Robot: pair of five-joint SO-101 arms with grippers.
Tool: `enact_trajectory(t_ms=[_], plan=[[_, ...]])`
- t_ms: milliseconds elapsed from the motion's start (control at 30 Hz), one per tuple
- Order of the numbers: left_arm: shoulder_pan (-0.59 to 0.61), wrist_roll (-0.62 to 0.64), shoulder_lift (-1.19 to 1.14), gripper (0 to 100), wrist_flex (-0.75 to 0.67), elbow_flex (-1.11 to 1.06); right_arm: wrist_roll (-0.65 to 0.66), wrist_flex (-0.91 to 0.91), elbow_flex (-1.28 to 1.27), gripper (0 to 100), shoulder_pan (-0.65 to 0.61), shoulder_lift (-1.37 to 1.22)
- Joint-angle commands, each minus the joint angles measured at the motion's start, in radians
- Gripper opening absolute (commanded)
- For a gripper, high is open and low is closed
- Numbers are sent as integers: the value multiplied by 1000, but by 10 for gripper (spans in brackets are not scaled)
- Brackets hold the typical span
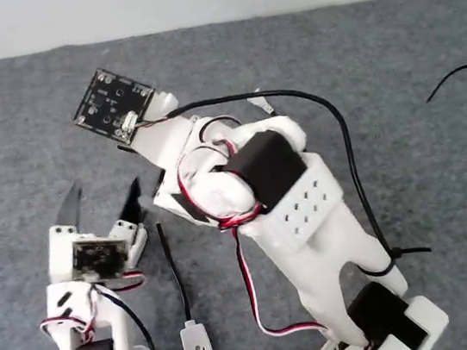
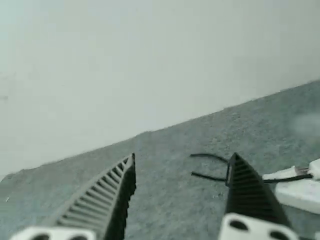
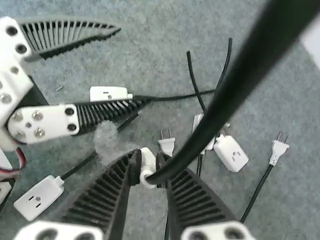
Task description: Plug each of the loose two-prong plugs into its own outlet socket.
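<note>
Two grippers are mine at this carpeted table (image 1: 389,40), and they stand differently. My left gripper (image 2: 183,157) hangs over the table's left half, not far from its near edge, with its ribbed fingers (image 2: 110,200) spread wide and nothing between them. It points toward the far edge, where the grey carpet meets the pale wall (image 2: 150,60). My right gripper (image 3: 148,161) is clamped on a white connector (image 3: 145,172) at the end of a thick black cord (image 3: 240,85). The fingertips press the connector from both sides, and the cord rises away past the wrist camera. I cannot tell whether that connector carries prongs. From above, my right arm (image 1: 309,216) stretches from the near edge across the middle of the table toward the far left corner, covering its own gripper, and the left gripper sits just beside it. On the carpet under the right gripper lie the loose pieces. One two-prong plug (image 3: 166,144) lies close to the held connector, a second two-prong plug (image 3: 277,147) lies farther off, and a white outlet socket (image 3: 231,152) lies between them. Both plugs lie apart from every socket, prongs bare. A socket block (image 3: 107,93) lies flat just beside one of the left gripper's fingers. One more corded socket (image 1: 197,345) rests by the near edge between my two arm bases, its black lead (image 1: 174,270) running toward the far edge.
</note>
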State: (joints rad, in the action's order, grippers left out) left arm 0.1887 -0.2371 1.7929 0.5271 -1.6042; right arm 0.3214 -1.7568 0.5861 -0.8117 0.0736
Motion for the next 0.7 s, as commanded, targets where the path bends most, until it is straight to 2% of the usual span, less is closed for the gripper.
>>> enact_trajectory(t_ms=[0, 133, 300, 467, 533, 667], plan=[[176, -11, -5, 280, 37, -13, -69, -36, -40, 8, 16, 21], [336, 61, -5, 280, 132, 18, -87, -5, -127, 8, 21, 18], [437, 63, -5, 280, 319, 90, -100, 41, -308, 8, 5, 25], [575, 63, -3, 281, 460, 148, -170, 150, -519, 8, -1, 53], [583, 66, -3, 281, 502, 163, -155, 206, -563, 8, 12, 82], [545, 92, 0, 281, 470, 140, -8, 283, -569, 8, 45, 127]])
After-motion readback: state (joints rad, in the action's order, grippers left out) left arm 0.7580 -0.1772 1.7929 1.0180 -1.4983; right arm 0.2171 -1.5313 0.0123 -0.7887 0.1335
